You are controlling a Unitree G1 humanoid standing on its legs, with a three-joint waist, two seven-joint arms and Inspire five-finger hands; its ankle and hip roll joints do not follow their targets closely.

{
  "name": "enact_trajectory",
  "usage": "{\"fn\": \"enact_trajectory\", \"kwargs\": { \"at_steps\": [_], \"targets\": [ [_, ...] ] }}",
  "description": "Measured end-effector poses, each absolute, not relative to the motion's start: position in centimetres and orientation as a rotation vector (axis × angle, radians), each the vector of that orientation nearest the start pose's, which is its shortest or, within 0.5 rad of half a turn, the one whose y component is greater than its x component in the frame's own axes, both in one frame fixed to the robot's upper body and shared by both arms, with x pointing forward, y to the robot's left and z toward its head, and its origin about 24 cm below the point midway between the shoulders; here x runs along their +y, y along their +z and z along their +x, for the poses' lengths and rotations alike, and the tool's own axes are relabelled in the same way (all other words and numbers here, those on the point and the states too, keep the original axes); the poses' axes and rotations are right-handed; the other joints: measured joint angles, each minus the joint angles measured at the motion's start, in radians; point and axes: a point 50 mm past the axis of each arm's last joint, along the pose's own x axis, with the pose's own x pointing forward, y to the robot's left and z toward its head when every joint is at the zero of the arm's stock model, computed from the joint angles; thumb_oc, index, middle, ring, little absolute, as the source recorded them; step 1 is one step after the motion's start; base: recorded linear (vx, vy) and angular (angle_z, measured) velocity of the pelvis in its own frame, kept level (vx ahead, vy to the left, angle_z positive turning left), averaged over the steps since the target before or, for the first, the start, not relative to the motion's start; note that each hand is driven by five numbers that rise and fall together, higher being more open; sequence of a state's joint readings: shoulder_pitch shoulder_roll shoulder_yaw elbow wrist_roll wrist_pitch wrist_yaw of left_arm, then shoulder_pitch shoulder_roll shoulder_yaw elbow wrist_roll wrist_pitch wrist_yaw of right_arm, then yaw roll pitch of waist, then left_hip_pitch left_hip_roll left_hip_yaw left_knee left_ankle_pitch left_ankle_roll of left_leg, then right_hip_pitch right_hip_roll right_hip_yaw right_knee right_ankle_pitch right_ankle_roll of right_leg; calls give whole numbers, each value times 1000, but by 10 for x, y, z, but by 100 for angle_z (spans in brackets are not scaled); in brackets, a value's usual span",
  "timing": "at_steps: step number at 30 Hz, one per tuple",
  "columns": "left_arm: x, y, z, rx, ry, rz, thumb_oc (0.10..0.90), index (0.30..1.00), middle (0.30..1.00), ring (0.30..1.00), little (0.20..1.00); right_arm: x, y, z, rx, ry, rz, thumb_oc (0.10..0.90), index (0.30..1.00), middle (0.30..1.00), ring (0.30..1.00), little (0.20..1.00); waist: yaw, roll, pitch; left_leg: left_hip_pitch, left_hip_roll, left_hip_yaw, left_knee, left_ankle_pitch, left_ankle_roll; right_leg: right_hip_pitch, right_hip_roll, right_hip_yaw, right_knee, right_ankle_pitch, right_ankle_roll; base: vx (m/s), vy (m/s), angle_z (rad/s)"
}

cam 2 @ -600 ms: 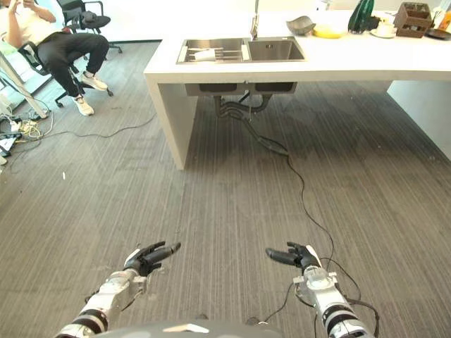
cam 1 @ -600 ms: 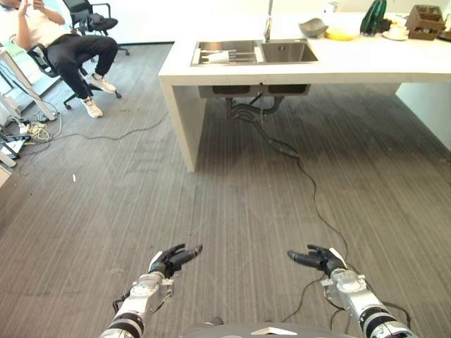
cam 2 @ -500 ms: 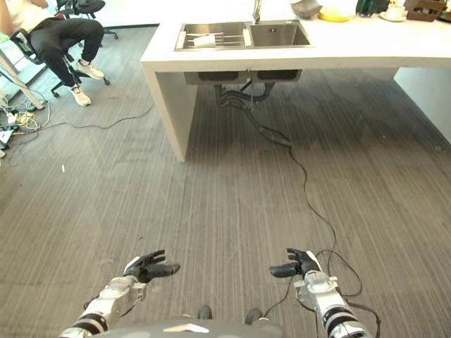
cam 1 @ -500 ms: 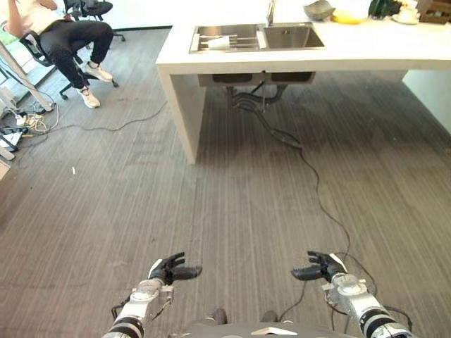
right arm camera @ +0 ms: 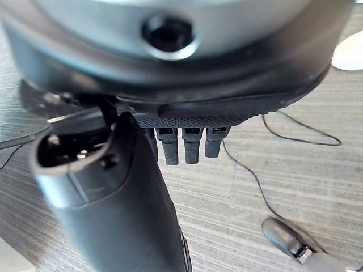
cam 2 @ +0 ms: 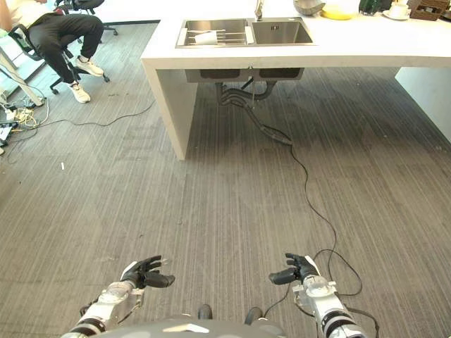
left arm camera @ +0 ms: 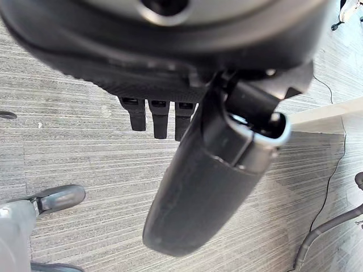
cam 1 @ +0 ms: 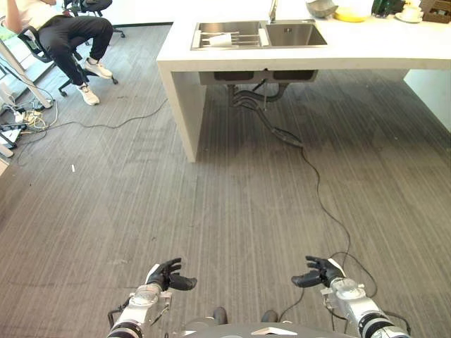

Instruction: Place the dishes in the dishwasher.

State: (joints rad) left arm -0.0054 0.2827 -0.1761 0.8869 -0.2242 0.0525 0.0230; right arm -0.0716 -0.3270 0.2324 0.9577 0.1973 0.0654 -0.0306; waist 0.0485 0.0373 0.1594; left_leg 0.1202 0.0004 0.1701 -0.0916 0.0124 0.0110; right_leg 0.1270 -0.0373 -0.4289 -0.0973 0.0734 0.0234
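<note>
Above grey carpet, left hand [cam 1: 163, 275] and right hand [cam 1: 325, 272], fingers relaxed, empty.

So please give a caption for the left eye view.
Both hands, left and right, hang empty over grey carpet, far from the sink counter.

A white cup [cam 1: 220, 41] lies on its side on the rack in the sink's left basin, far ahead of the fingers [cam 1: 169, 267] and untouched. Further along the counter sit a grey bowl [cam 1: 320, 8], a yellow dish [cam 1: 350, 14] just beside it, and a white cup on a saucer [cam 1: 409, 13], all well beyond both hands' fingers.
</note>
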Motion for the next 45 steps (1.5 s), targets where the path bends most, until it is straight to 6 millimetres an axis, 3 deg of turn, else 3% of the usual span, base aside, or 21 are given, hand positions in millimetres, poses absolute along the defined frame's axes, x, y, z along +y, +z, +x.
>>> {"fn": "enact_trajectory", "kwargs": {
  "at_steps": [5,22,31,45],
  "targets": [
    [224,-131,152,956,76,137,800,900,900,900,900,-234,-132,156,997,-52,-230,800,900,900,900,900,-1,-1,0,-1,-1,-1,-3,0,0,0,-1,0,0,0,0,0,0,0],
    [225,-136,144,990,74,129,800,900,900,900,900,-235,-134,152,1025,-49,-225,800,900,900,900,900,-4,3,-9,8,-1,-9,-1,0,0,13,-1,-8,0,0,0,3,0,0],
    [223,-140,137,1023,73,118,800,900,900,900,900,-235,-137,148,1045,-47,-223,800,900,900,900,900,-3,6,-51,8,-1,-11,-3,-1,1,13,-1,-8,0,0,0,0,0,0],
    [224,-142,133,1045,80,110,800,900,900,900,900,-237,-140,138,1076,-51,-220,800,900,900,900,900,-2,3,-64,8,-2,-11,-3,0,2,13,-1,-7,0,0,0,0,0,0]
  ]
}}
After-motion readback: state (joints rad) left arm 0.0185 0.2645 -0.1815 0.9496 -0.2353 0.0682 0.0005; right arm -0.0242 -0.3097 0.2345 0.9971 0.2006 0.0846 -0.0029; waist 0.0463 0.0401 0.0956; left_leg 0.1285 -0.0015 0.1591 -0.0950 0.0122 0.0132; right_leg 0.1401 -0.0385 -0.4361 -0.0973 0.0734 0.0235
